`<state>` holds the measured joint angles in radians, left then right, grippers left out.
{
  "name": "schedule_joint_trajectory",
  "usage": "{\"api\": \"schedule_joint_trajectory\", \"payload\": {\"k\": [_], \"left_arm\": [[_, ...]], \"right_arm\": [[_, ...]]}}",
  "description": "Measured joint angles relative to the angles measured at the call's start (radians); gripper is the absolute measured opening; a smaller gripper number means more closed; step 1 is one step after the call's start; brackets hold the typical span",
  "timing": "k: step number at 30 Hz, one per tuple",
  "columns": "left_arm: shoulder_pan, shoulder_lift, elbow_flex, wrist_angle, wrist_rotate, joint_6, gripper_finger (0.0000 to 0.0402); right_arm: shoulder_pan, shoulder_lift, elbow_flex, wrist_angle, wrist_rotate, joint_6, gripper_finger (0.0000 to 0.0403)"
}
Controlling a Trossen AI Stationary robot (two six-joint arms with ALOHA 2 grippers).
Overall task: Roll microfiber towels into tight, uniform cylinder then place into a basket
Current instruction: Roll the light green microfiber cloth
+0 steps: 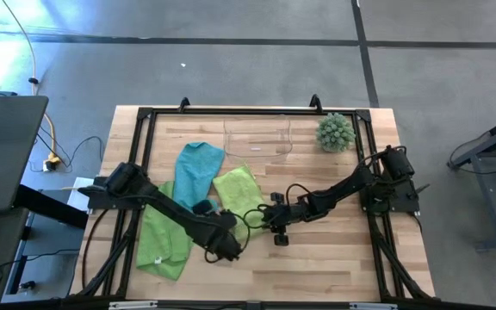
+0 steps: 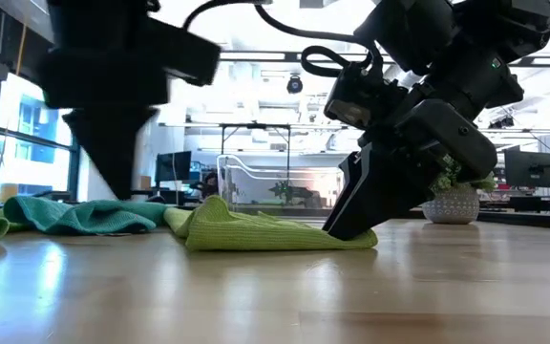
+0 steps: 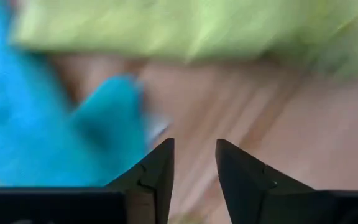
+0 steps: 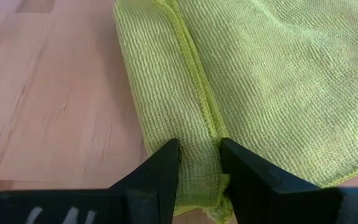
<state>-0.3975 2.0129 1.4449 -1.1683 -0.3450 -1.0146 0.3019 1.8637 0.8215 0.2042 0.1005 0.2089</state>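
A lime green towel (image 1: pixel 238 189) lies spread at the table's middle, with my right gripper (image 4: pixel 199 163) part open on its near edge. A teal towel (image 1: pixel 198 168) lies just left of it, and a second lime green towel (image 1: pixel 164 237) lies flat farther left, partly under my left arm. My left gripper (image 3: pixel 194 158) hangs open above bare wood near the teal towel (image 3: pixel 36 124), holding nothing. The clear basket (image 1: pixel 231 146) stands at the far middle of the table. My right gripper rests part open on the lime green towel at its near edge (image 4: pixel 199 146), where a strip is folded over along a hem, so several layers. The fingers slant down from the table's right (image 2: pixel 351 222). The towel lies on the table, slack.
A round spiky green plant ball (image 1: pixel 336 132) in a pale pot stands at the far right corner. Bare wood lies open along the table's near edge and right half. A black frame runs around the tabletop.
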Motion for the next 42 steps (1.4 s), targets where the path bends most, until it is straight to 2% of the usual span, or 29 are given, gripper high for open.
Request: {"api": "schedule_joint_trajectory", "payload": {"k": [4, 8, 14, 20, 22, 24, 29, 32, 35, 38, 42], "left_arm": [[-0.026, -0.021, 0.018, -0.2, -0.004, 0.006, 0.0094], [-0.061, -0.104, 0.001, -0.281, -0.044, -0.004, 0.0086], [-0.107, -0.357, -0.063, -0.365, -0.18, -0.129, 0.0078], [-0.123, -0.677, -0.248, -0.348, -0.342, -0.333, 0.007], [-0.122, -0.762, -0.341, -0.237, -0.363, -0.429, 0.0068], [-0.122, -0.821, -0.44, -0.058, -0.373, -0.451, 0.0067], [-0.123, -0.827, -0.648, 0.463, -0.381, -0.146, 0.0079], [-0.119, -0.759, -0.73, 0.797, -0.345, 0.052, 0.0098], [-0.118, -0.666, -0.749, 1.077, -0.288, 0.236, 0.012], [-0.118, -0.56, -0.75, 1.286, -0.233, 0.43, 0.0137], [-0.114, -0.42, -0.75, 1.499, -0.185, 0.607, 0.0147]], "right_arm": [[0.0, 0.0, 0.0, -0.001, 0.0, 0.0, 0.0114], [0.0, 0.001, 0.0, -0.002, -0.001, 0.0, 0.0114], [0.0, 0.001, -0.001, -0.001, -0.002, -0.007, 0.0114], [0.0, 0.001, -0.002, 0.01, -0.002, -0.007, 0.0114], [0.0, 0.002, -0.002, 0.015, -0.003, -0.007, 0.0114], [-0.001, 0.002, -0.003, 0.025, -0.003, -0.008, 0.0114], [-0.001, 0.003, -0.003, 0.034, -0.003, -0.008, 0.0114], [-0.001, 0.003, -0.003, 0.041, -0.003, -0.008, 0.0114], [-0.001, 0.003, -0.003, 0.042, -0.002, -0.008, 0.0114], [-0.001, 0.003, -0.003, 0.043, 0.004, -0.008, 0.0114], [-0.003, 0.004, -0.003, 0.048, 0.005, -0.007, 0.0114]]}}
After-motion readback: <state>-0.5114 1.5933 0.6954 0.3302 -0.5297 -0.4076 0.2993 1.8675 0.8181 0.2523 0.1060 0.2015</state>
